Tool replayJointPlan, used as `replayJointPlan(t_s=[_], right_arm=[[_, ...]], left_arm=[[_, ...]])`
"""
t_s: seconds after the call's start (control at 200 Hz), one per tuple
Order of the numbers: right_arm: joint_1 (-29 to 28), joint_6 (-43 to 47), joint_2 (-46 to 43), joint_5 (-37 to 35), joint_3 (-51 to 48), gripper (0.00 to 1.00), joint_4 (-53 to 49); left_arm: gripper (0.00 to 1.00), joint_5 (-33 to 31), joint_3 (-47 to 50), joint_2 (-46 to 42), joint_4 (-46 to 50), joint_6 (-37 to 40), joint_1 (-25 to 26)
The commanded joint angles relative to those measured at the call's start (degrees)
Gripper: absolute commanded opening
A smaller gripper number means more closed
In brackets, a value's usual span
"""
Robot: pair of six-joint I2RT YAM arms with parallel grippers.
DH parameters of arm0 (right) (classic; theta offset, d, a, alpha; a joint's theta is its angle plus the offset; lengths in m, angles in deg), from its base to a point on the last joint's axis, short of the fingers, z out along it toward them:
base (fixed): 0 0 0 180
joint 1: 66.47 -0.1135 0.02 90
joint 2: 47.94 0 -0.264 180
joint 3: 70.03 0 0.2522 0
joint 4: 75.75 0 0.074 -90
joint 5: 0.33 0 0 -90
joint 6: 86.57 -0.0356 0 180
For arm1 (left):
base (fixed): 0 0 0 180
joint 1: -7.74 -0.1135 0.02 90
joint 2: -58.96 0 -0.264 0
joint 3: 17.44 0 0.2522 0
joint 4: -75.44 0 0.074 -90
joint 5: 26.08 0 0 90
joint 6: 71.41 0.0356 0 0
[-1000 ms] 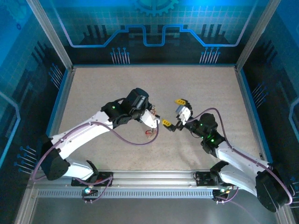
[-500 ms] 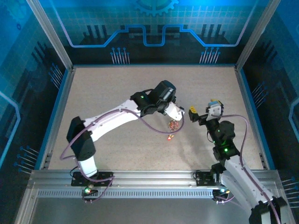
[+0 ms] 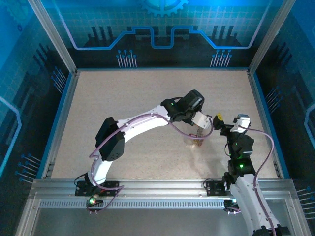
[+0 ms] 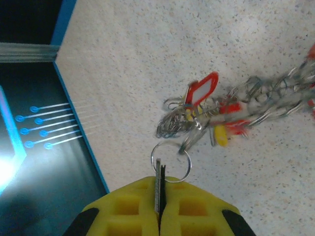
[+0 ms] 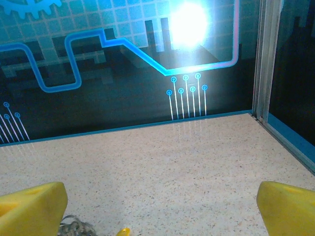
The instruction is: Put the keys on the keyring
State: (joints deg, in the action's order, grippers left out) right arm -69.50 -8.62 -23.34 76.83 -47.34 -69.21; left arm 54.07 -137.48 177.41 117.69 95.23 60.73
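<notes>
The left gripper (image 4: 158, 183) is clenched on the thin wire of the keyring (image 4: 190, 164), its yellow fingers pressed together with the ring pinched edge-on between them. From that ring hangs a tangled bunch of keys (image 4: 211, 118), smaller rings and chain links, among them a red tag (image 4: 202, 89) with a white insert and a yellow-headed key (image 4: 221, 135); the far end of the bunch is smeared by blur. From above, the bundle (image 3: 198, 140) dangles below the left gripper (image 3: 202, 122) right of the table's (image 3: 123, 98) middle. Whether it touches the surface cannot be told. The right gripper (image 3: 230, 123) sits just beside it with its jaws spread wide and nothing between them; in its own camera the two yellow fingertips (image 5: 30, 202) stand far apart over bare table, with a scrap of silvery metal (image 5: 74, 227) at the lower edge. Judging by this, the work looks far along or finished: the keys that can be made out seem to be strung on the ring or its chain, and no loose key lies on the table in the overhead view. Whether every key is truly threaded cannot be settled through the tangle and blur. No brand, label or writing is readable; the tag's insert looks blank, and the walls carry only a glowing circuit-and-gear pattern.
</notes>
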Motion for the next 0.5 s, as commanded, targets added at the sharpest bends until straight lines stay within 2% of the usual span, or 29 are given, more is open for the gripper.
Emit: replayJointPlan(t_s=[0.0, 0.495], right_arm=[[0.7, -1.1, 0.8, 1.4, -0.7, 1.00, 0.1], [0.7, -1.0, 3.6, 3.5, -0.7, 1.00, 1.2]], left_arm=[[0.00, 2.5, 3.6, -2.2, -4.8, -4.5, -2.1], [0.00, 1.5, 21.7, -9.0, -7.3, -6.3, -10.9]])
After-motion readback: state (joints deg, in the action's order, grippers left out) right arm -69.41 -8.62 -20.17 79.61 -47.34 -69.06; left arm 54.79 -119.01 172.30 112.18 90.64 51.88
